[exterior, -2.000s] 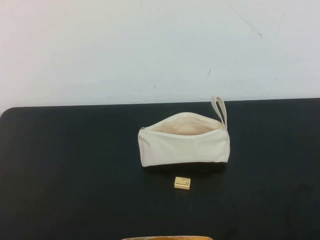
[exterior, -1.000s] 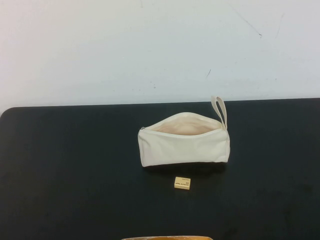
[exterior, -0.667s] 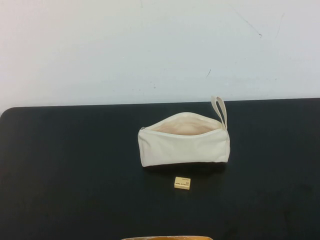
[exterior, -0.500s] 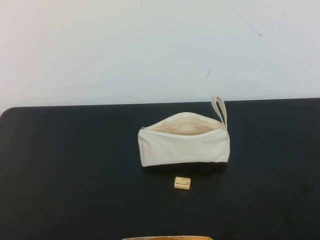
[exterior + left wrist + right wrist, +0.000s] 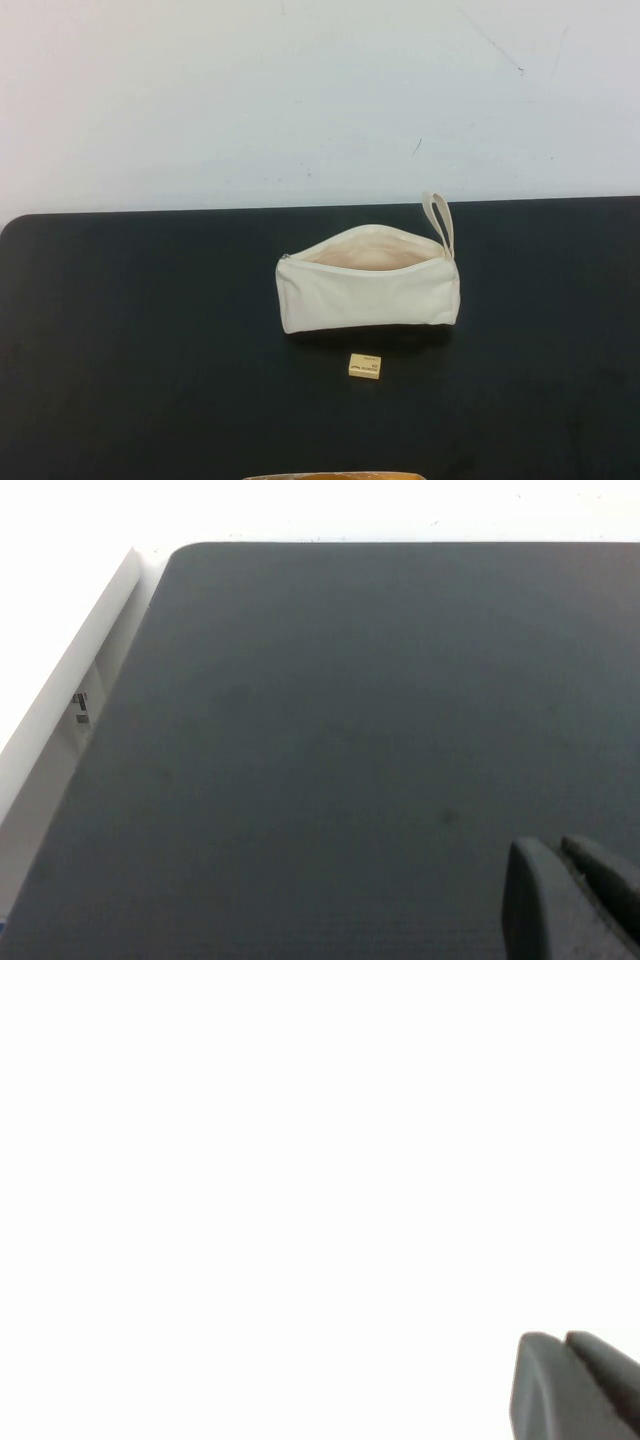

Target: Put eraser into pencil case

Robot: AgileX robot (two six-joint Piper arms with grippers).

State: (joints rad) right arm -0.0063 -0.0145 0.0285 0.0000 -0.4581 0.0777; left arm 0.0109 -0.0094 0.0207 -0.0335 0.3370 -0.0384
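Observation:
The pencil case, a cream-white zip pouch, lies on the black table near the middle, its zip open and pale lining showing, its loop strap at its right end. The eraser, a tiny pale-yellow block with dark marks, lies on the table just in front of the pouch, apart from it. Neither arm shows in the high view. My left gripper is shut and empty over bare black table in the left wrist view. My right gripper is shut and empty against a plain white background.
A white wall rises behind the table's far edge. The table's rounded far-left corner shows in the left wrist view. A tan edge pokes in at the bottom of the high view.

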